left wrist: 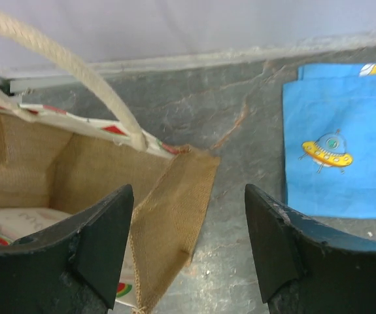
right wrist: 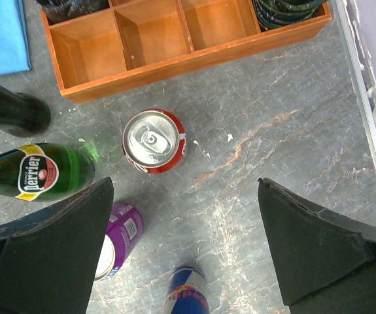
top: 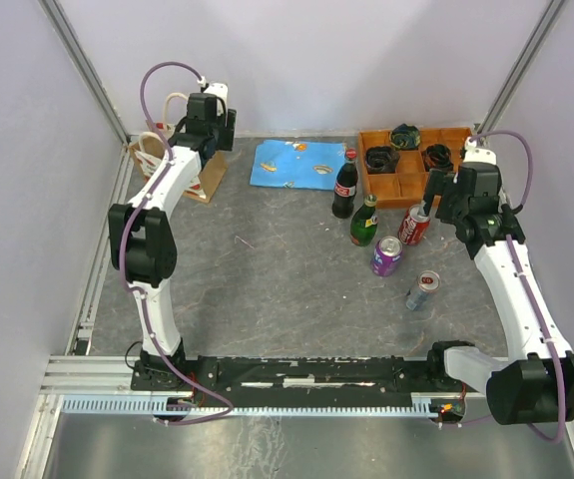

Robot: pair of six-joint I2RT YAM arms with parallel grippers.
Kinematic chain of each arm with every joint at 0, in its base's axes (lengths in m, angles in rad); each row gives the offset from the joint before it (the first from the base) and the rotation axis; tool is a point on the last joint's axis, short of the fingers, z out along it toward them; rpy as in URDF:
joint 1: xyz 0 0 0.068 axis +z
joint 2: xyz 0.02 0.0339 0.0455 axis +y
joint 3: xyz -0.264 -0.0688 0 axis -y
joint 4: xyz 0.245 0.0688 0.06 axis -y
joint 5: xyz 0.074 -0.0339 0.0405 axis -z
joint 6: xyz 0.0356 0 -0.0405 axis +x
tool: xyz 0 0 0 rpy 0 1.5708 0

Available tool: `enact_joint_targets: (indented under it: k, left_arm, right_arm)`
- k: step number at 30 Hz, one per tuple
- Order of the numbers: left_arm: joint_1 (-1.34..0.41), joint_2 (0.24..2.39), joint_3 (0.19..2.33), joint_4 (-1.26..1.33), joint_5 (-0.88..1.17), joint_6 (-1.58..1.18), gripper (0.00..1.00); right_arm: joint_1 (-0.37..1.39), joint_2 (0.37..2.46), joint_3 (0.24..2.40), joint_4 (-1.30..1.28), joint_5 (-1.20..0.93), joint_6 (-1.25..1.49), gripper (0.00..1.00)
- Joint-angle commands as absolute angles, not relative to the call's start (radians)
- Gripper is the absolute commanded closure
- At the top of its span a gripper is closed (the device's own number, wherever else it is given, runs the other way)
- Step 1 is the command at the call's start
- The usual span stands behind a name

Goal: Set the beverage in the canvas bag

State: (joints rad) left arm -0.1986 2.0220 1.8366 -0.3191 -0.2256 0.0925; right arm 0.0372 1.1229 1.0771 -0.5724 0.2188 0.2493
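The tan canvas bag (top: 172,165) with cream handles stands at the far left. The left wrist view looks into its open mouth (left wrist: 57,170), with a handle (left wrist: 76,78) looping above. My left gripper (top: 219,138) is open, and the bag's right side panel (left wrist: 174,209) hangs between its fingers, near the left one. Several drinks stand at the right: a red can (right wrist: 153,140), a purple can (right wrist: 119,239), a Red Bull can (right wrist: 189,291), a green Perrier bottle (right wrist: 44,171) and a cola bottle (right wrist: 11,111). My right gripper (top: 434,197) is open and empty above them.
A wooden compartment tray (top: 406,188) with dark rolled items sits at the far right, also in the right wrist view (right wrist: 194,55). A blue patterned cloth (top: 296,165) lies flat between bag and tray. Walls close in at the back and sides.
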Motion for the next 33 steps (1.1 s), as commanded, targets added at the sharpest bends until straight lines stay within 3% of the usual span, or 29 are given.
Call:
enact_joint_targets:
  k: [1,14,23,26,30,31,33]
  left_arm:
    - [-0.196,1.987,1.816,-0.266,-0.322,0.162,0.25]
    - [-0.167,2.047,1.762,-0.195,-0.388,0.235,0.21]
    - [-0.153,2.056,1.662,-0.157,-0.236,0.211,0.24]
    - [-0.147,2.032,1.626,-0.165,-0.136,0.180,0.42]
    - [-0.148,1.971,1.573,-0.187,-0.073,0.166,0.91]
    - [-0.148,1.952,1.564,-0.203,-0.068,0.166,0.96]
    - [-0.148,1.903,1.542,-0.238,-0.047,0.179,0.97]
  right_arm:
    - [0.033,1.097,1.073,-0.577,0.231,0.256,0.01]
    - [0.033,1.087,1.065,-0.588,0.236,0.250,0.01]
    - [0.034,1.083,1.070,-0.599,0.241,0.245,0.01]
    - [0.033,1.079,1.072,-0.606,0.246,0.241,0.01]
    - [0.033,1.073,1.068,-0.613,0.251,0.235,0.01]
    - [0.033,1.072,1.068,-0.615,0.253,0.234,0.01]
    - [0.034,1.067,1.067,-0.619,0.255,0.232,0.01]
